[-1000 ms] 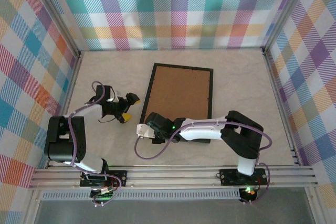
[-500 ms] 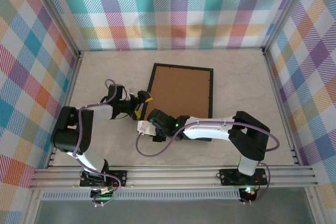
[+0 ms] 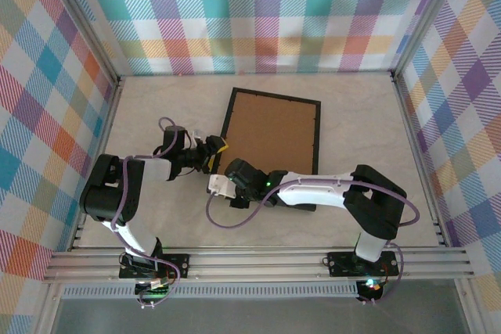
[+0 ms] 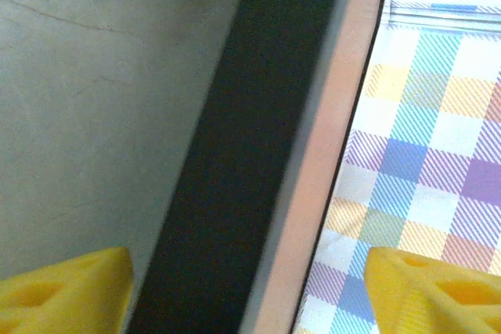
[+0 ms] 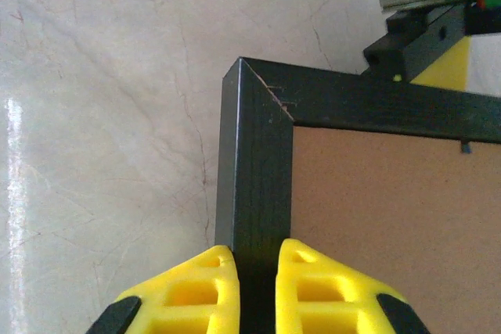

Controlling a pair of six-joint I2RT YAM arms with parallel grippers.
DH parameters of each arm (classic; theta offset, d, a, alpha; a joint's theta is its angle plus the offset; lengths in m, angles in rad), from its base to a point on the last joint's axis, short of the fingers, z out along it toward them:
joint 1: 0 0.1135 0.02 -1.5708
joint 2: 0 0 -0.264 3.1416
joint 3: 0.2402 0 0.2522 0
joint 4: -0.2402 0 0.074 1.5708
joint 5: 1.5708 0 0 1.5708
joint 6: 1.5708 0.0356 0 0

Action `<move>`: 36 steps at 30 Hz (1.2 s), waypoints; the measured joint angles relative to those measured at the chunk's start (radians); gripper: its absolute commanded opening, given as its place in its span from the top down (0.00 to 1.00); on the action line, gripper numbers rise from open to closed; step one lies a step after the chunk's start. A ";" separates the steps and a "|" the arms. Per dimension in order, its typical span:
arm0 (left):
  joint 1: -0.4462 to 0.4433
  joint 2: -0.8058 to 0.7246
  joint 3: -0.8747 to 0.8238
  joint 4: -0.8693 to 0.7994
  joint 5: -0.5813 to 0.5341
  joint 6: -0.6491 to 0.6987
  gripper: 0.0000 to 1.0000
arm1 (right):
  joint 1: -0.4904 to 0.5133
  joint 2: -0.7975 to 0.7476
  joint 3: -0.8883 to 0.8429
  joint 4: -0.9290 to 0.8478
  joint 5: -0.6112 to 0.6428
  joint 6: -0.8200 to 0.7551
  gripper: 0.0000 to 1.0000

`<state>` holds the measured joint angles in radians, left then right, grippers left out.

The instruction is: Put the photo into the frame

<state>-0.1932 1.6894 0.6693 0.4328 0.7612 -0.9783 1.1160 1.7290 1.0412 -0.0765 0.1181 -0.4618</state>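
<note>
The frame [image 3: 270, 134] is found back-up on the pale marbled table [image 3: 156, 107], its brown board uppermost inside the thin black rim, roughly at the middle of the table and turned slightly off square. The right gripper [image 3: 223, 185] is located at the frame's near-left corner. In the right wrist view its yellow fingers [image 5: 211, 291] are seen drawn together on either side of the black near rail [image 5: 254, 193], just short of the mitred corner, so that the rail is clamped between them. The left gripper [image 3: 213, 149] is positioned at the frame's left rail, a little beyond that same corner, and its dark body with a yellow fingertip is also noted at the upper right of the right wrist view [image 5: 427, 37]. In the left wrist view its fingers [image 4: 63, 295] are seen well apart, with the black rail [image 4: 235, 154] and a strip of brown edge passing between them; contact with the rail is not observed. Whether the frame lies fully flat cannot be told. The table is enclosed by plaid walls [image 3: 258, 21].
</note>
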 measured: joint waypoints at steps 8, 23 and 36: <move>0.000 0.000 -0.002 0.017 -0.042 0.006 0.56 | -0.011 0.002 -0.006 0.035 0.005 0.038 0.85; -0.050 -0.048 -0.008 0.009 -0.018 0.026 0.92 | 0.079 -0.107 -0.005 -0.081 0.281 0.189 0.22; -0.062 -0.113 -0.001 -0.053 -0.023 0.046 0.92 | 0.229 -0.001 -0.026 -0.097 0.761 0.111 0.22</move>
<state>-0.2550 1.5761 0.6685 0.3794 0.7387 -0.9321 1.3449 1.7283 1.0153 -0.1738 0.8787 -0.3504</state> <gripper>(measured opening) 0.338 0.783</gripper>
